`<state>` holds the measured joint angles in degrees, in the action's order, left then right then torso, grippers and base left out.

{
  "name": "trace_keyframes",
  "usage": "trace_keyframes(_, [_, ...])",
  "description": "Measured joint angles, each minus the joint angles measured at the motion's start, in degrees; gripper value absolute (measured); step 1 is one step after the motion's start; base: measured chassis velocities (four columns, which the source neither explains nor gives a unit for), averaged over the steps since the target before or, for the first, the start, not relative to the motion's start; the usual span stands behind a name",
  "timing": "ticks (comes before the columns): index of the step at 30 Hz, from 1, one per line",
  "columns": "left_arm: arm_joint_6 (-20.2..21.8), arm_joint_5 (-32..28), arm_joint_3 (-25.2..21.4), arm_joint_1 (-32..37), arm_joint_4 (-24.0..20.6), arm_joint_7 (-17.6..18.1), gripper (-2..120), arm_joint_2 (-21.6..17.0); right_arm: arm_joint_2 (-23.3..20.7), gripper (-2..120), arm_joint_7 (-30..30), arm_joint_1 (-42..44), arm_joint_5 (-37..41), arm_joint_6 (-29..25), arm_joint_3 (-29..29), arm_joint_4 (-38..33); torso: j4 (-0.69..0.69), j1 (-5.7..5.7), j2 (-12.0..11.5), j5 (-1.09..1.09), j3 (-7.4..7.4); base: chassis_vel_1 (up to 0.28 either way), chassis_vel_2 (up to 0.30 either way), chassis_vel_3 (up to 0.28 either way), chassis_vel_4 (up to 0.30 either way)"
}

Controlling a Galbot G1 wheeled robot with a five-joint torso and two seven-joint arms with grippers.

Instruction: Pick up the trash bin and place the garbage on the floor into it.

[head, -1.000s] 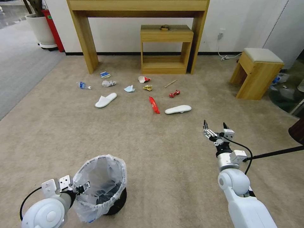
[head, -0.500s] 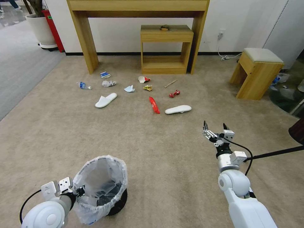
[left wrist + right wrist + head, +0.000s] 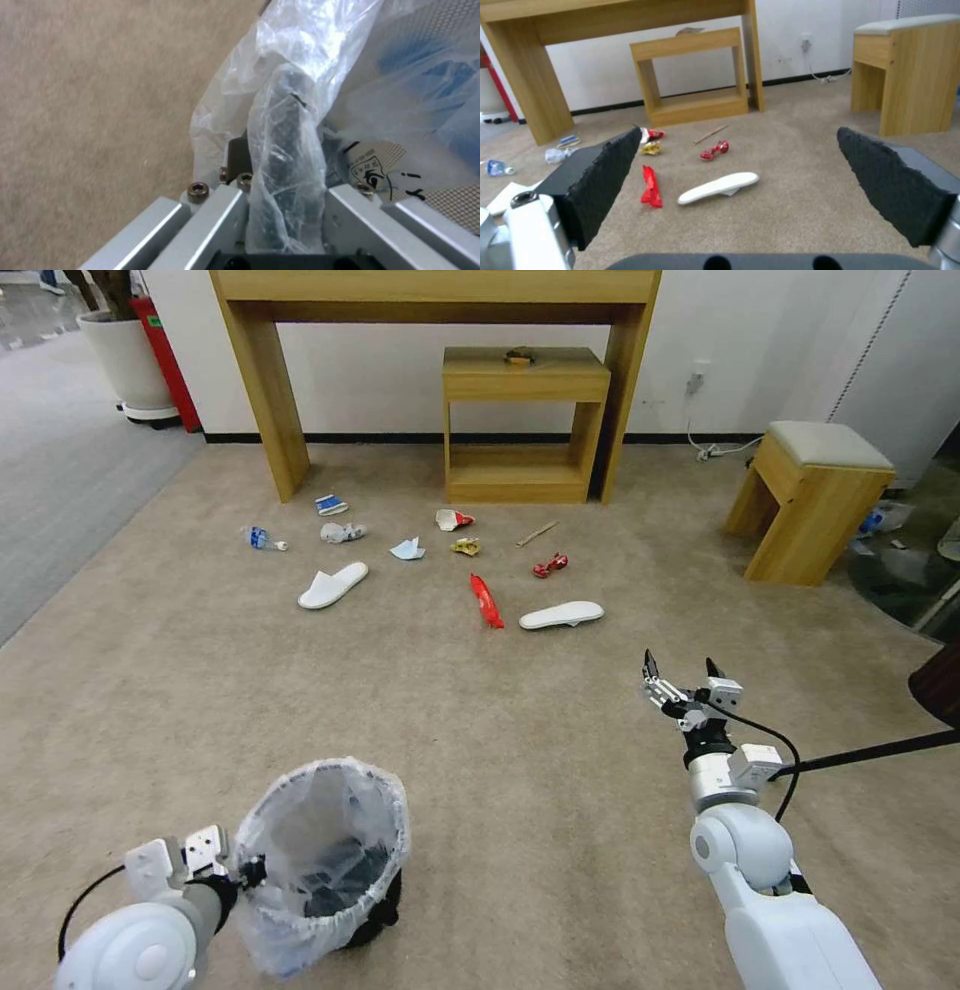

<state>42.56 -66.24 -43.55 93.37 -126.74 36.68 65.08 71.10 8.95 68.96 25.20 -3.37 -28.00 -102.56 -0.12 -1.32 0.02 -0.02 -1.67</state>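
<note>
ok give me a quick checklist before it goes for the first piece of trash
1. Left gripper clamped on the trash bin rim: ok, fingers closed over the bagged rim in the left wrist view.
2. Bin mouth open: ok.
3. Bin lifted off the floor: cannot tell.
4. Right gripper open and empty: ok.
5. Nearest pieces, white slipper and red wrapper, lying free on the carpet: ok.
6. Those pieces within the right gripper's reach: not ok, they lie well ahead of it.

We see the black bag-lined bin [image 3: 325, 860] tilted, rim clamped by the left gripper [image 3: 250, 871]; slippers, wrapper and other litter [image 3: 487, 601] lie scattered on beige carpet [image 3: 500, 750].
</note>
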Motion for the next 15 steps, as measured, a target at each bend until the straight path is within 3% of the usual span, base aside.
trace_keyframes(15, [-0.1, 1.1, -2.4, 0.2, -3.1, -1.7, 0, 0.6, -1.0, 100, 1.4, 0.1, -0.1, 0.8, 0.1, -0.8, 0.00, 0.00, 0.0, 0.04, 0.01, 0.000, 0.000, 0.000, 0.000])
